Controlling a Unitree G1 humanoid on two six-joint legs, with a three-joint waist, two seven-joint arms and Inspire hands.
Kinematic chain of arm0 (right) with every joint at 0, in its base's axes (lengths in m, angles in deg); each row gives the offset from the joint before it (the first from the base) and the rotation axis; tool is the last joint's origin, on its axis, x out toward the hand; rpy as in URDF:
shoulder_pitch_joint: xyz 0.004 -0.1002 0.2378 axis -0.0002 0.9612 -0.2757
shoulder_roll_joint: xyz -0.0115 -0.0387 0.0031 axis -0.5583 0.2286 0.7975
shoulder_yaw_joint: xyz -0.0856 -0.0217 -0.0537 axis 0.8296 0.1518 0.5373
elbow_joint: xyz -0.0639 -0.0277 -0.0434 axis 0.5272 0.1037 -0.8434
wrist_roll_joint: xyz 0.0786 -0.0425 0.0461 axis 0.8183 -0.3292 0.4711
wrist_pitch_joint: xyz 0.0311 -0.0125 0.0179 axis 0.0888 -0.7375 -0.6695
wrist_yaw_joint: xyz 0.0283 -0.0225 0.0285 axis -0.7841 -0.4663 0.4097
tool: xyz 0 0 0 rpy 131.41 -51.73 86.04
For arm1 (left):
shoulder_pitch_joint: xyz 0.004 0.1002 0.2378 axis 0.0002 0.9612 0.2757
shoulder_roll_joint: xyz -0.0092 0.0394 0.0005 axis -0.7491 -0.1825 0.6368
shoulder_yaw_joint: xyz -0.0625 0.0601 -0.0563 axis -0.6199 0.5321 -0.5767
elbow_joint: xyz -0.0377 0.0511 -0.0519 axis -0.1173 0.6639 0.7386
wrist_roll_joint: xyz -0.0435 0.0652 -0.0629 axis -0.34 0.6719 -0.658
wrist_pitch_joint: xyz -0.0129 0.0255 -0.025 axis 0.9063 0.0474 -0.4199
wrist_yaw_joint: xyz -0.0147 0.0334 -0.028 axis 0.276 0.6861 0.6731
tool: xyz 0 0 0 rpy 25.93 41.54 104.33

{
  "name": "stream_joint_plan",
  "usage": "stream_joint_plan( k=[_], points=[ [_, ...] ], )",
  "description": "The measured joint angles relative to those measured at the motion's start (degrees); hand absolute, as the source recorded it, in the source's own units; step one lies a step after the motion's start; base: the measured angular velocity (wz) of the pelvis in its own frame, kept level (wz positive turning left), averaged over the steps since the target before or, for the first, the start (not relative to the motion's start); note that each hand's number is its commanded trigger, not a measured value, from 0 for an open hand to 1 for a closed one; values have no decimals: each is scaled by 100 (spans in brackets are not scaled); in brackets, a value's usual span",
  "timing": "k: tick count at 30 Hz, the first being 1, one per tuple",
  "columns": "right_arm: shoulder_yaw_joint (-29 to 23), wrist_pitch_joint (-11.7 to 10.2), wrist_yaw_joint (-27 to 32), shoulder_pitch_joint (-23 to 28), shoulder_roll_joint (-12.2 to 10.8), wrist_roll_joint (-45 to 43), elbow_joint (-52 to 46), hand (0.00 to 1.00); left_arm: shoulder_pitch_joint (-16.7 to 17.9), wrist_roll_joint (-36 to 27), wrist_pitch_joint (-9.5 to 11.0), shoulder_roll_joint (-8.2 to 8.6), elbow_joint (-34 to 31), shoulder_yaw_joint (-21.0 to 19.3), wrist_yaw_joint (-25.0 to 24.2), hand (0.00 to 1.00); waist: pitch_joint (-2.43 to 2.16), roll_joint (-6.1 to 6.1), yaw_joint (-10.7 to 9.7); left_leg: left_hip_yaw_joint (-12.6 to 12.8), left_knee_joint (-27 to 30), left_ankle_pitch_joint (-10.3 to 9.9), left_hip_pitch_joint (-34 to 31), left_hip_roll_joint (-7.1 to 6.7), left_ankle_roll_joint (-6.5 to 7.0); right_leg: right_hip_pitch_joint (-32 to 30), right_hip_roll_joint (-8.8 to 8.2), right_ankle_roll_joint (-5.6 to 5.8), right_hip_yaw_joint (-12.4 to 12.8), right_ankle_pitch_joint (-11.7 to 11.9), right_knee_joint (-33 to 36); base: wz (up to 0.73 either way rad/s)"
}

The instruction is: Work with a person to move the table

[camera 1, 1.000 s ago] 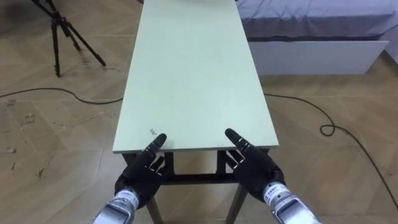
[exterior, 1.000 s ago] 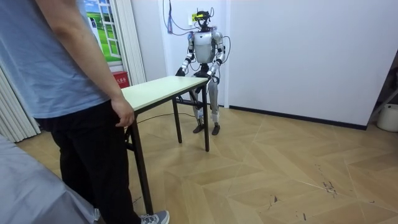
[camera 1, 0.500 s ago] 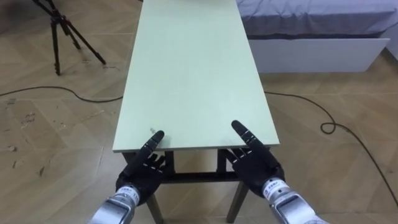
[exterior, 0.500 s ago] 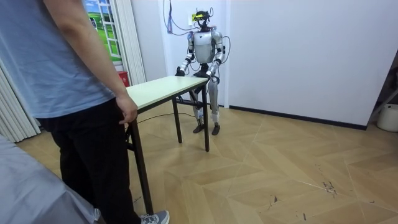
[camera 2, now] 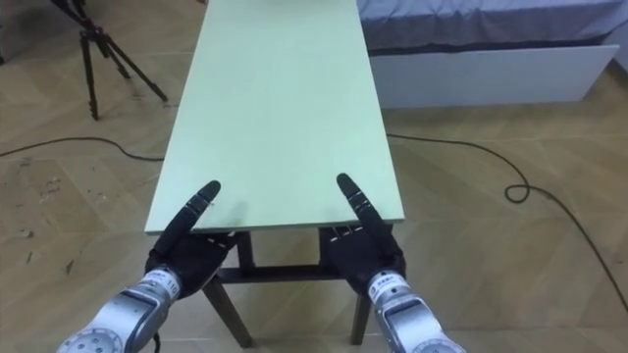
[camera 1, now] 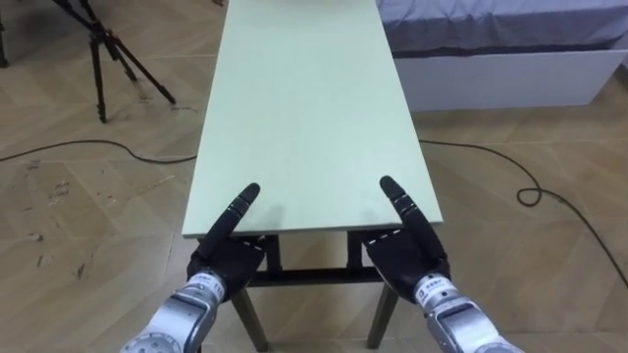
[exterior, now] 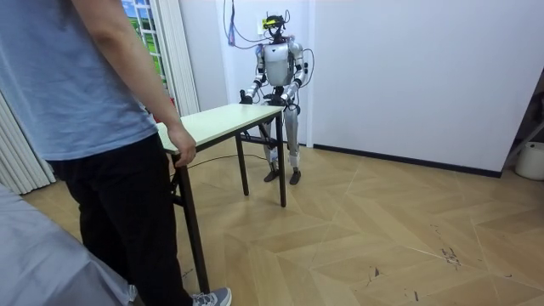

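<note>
Both thumbs reach farther onto the table (camera 1: 304, 108) top than a second ago. At the near-edge corners, left hand (camera 1: 228, 263) and right hand (camera 1: 404, 257) each lay a thumb straight on top. The fingers are hidden beneath, so grip cannot be told. The person's hand (exterior: 183, 146) has shifted onto the far end. The table looks not yet lifted; both ends seem ready.

Surface (camera 1: 309, 108) top bare between left robot hand (camera 1: 226, 260) and right robot hand (camera 1: 407, 257). Bed (camera 1: 510, 74) close along its far right side; tripod (camera 1: 123, 54) off far left. Cables (camera 1: 98, 142) loop on floor (camera 1: 78, 216) either side. Person (exterior: 93, 127) stands at far end. Open floor on room view's right, beside surface
</note>
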Motion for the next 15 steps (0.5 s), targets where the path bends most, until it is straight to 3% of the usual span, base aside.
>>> stream_joint_plan(
  k=[3, 6, 7, 8, 9, 10, 15],
  points=[
    [-3, -47, -4, 0, -33, 83, 0, 0, 1, 0, 2, 135, 0, -135, 0, 0, 0, 0, 7, 2, -2, 0, -1, -1, 0, -1, 1, 0, 4, 0, -5, 0],
    [-5, -55, -9, 0, -51, 94, 0, 0, 0, 0, 5, 160, 0, -171, 0, 0, 0, -1, 8, 3, -2, 0, -3, 1, 0, -3, 2, 0, 6, 0, -7, 0],
    [-5, -57, -9, 0, -54, 100, 0, 5, 0, 3, 13, 165, 0, -171, 0, 0, -1, -1, 9, 3, 0, 0, -3, 1, 0, -3, -2, 0, 7, 0, -5, 0],
    [-5, -62, -9, 0, -57, 104, 0, 60, 0, 3, 17, 169, 0, -171, 0, 7, -1, -2, 9, 3, 0, 0, -4, 1, 0, -4, -2, 0, 7, 0, -5, 0],
    [-4, -76, -9, 0, -62, 107, 0, 100, 0, 4, 21, 173, 0, -171, 0, 78, -1, -2, 9, 4, 0, 0, -4, 1, 0, -6, -3, 0, 9, 0, -3, 0],
    [-4, -95, -9, 0, -75, 114, 0, 100, 0, 4, 23, 174, 0, -171, 0, 100, -1, -2, 10, 4, 0, 0, -4, 1, 0, -7, -4, 0, 10, 0, -3, 0],
    [-4, -178, 38, -1, -136, 137, 35, 100, 0, 12, 32, 191, -4, -171, 0, 100, -1, -3, 33, 9, -1, 0, -3, 6, 0, -7, -7, -2, 9, 1, -3, 0]
  ],
)
